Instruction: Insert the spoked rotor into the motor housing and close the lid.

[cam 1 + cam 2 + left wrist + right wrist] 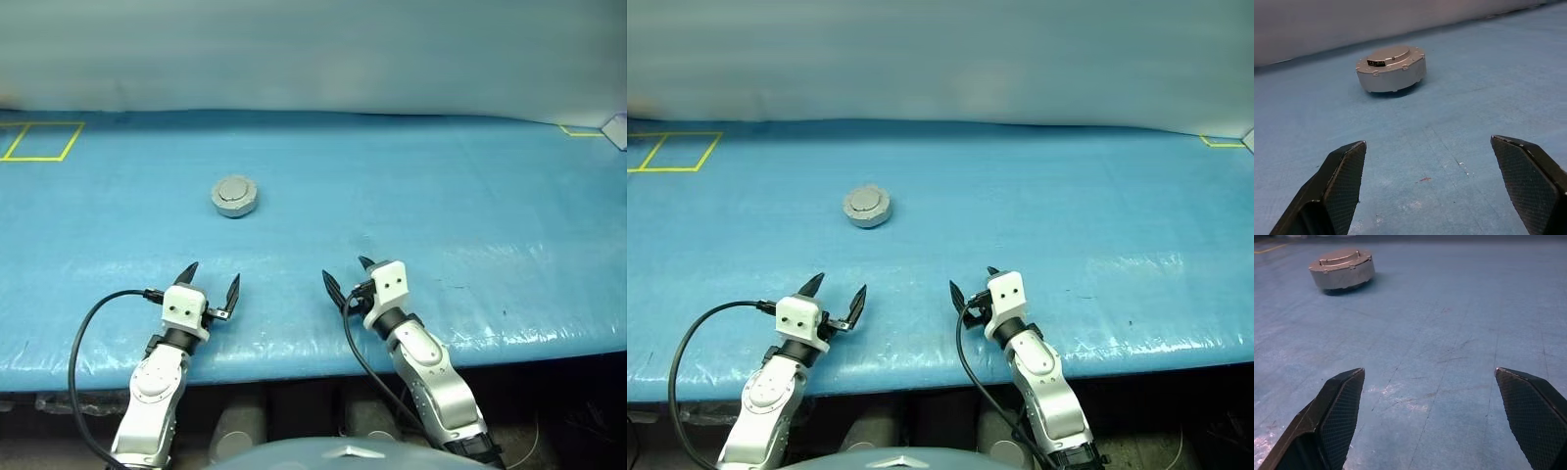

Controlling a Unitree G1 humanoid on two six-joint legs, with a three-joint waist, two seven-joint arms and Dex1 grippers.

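housing (235, 197): a round grey unit standing flat on the blue tabletop (470, 225), well ahead of both hands and a little to the left of centre

lid (1391, 55): down flat on the housing, plain outer face up, with a small dark label near its rim; no gap shows between lid and body from either wrist view

rotor: judged to sit inside the shut unit, since no black wheel lies loose on the tabletop; the inside is hidden, so this cannot be checked

left hand (209, 283): fingers spread wide apart, holding nothing, low over the near edge of the tabletop and pointing towards the housing

right hand (346, 277): fingers spread wide apart, empty too, near the front edge and angled towards the housing on its left

stage: the task looks finished or all but finished; the step in hand is most likely a check and a clean retreat

doing it well: the hands should stay clear of the unit so the lid is not knocked open; should the lid prove unseated, one hand ought to steady the side wall while the other presses straight down on the lid's centre, never at the rim

risk: a sideways nudge would slide the unit across the smooth tabletop
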